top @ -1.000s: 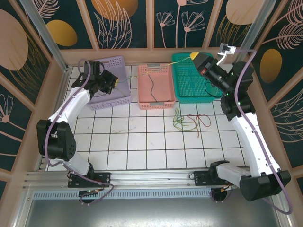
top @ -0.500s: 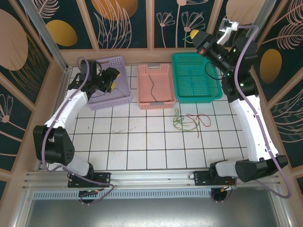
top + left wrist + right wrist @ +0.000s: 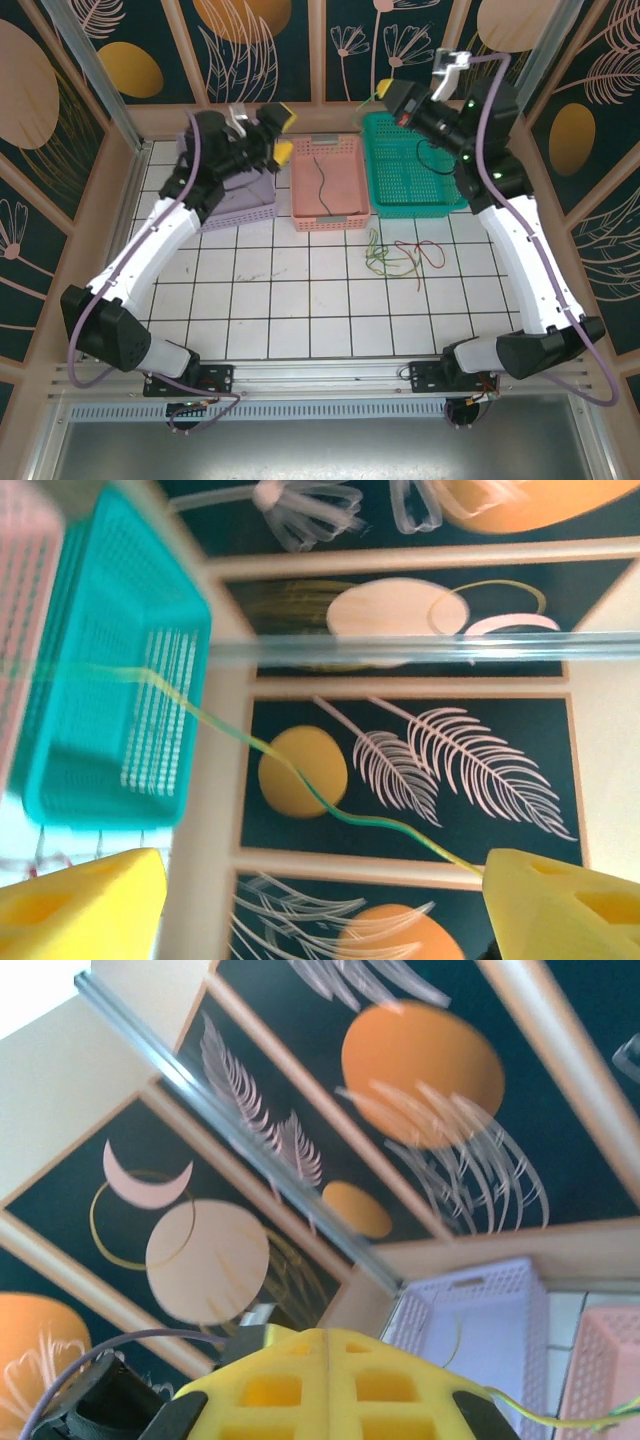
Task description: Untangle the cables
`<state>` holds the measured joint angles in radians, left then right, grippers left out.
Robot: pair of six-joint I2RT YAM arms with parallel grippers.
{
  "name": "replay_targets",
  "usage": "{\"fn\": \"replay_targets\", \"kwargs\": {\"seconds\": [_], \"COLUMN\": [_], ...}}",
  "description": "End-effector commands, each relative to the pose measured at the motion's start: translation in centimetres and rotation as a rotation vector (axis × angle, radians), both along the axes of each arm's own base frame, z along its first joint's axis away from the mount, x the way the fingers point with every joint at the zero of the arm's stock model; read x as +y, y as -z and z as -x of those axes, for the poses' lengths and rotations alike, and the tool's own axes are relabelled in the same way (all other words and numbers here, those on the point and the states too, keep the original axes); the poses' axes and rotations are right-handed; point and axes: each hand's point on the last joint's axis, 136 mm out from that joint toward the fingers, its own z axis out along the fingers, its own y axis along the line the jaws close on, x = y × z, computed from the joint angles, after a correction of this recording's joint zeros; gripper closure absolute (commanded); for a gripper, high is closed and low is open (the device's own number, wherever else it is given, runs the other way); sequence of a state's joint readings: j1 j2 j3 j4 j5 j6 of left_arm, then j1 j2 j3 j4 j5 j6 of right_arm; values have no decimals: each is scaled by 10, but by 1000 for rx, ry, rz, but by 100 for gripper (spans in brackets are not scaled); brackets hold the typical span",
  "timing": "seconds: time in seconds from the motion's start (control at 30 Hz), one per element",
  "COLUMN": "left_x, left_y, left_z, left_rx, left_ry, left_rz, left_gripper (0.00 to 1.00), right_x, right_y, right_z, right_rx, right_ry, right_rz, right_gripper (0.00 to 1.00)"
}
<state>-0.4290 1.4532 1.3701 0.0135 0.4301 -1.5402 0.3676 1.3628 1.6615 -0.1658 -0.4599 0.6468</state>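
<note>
Both arms have swung up high. Our right claw (image 3: 385, 92), closed, seems clamped on the yellow-green cable (image 3: 350, 818), which hangs loose down to the left, short of our left claw (image 3: 283, 133), its fingers apart. One strand looks to be pulling free; the tangle (image 3: 398, 255) lies on the table (image 3: 300, 300).

Bright, even light; wrist views soft.
Top view sharp except for the motion-blurred arms, with faint shadows on the tiles (image 3: 300, 290). Left wrist: basket (image 3: 100, 680) left of left claw (image 3: 320, 885) motion-smeared, cable (image 3: 300, 780) streaky there. Right wrist: right claw (image 3: 328, 1345) out of focus, blown-out white up-left of it.
</note>
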Motion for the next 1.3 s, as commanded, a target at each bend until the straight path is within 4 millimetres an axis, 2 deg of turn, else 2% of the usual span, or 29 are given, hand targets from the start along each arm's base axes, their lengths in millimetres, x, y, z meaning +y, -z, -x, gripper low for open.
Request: {"fn": "replay_targets", "kwargs": {"seconds": [0.0, 0.03, 0.13, 0.33, 0.43, 0.5, 0.57, 0.63, 0.7, 0.73, 0.93, 1.13, 1.23, 1.27], "left_x": [3, 4, 2, -12, -16, -20, -22, -21, -17, -15, -1, 24, 27, 27], "left_y": [5, 9, 18, 28, 31, 29, 30, 36, 43, 46, 59, 75, 78, 78], "left_z": [8, 11, 17, 11, 5, 3, 4, 5, 6, 6, 2, -8, -11, -12], "left_rx": [220, 262, 362, 446, 460, 459, 462, 469, 477, 478, 458, 445, 438, 435], "left_ry": [-94, -119, -140, -116, -113, -95, -82, -92, -118, -128, -162, -206, -204, -201], "left_rz": [236, 262, 359, 467, 512, 517, 493, 470, 457, 452, 386, 324, 301, 297], "left_gripper": [16, 12, 11, 8, 10, 17, 30, 53, 83, 88, 90, 88, 90, 95], "right_x": [33, 43, 67, 91, 99, 101, 99, 97, 94, 92, 77, 71, 70, 70], "right_y": [1, 4, 15, 23, 27, 29, 29, 27, 26, 25, 22, 21, 24, 25], "right_z": [16, 21, 36, 59, 69, 74, 78, 82, 83, 84, 90, 95, 96, 96], "right_rx": [-31, -27, -15, -3, -3, -4, -11, -12, -13, -14, -19, -12, -2, 1], "right_ry": [-132, -168, -248, -334, -375, -394, -406, -407, -395, -387, -340, -330, -329, -330], "right_rz": [-39, -47, -58, -85, -86, -87, -95, -98, -94, -92, -86, -86, -83, -81], "right_gripper": [100, 100, 100, 100, 100, 100, 100, 100, 100, 100, 100, 100, 100, 100]}}
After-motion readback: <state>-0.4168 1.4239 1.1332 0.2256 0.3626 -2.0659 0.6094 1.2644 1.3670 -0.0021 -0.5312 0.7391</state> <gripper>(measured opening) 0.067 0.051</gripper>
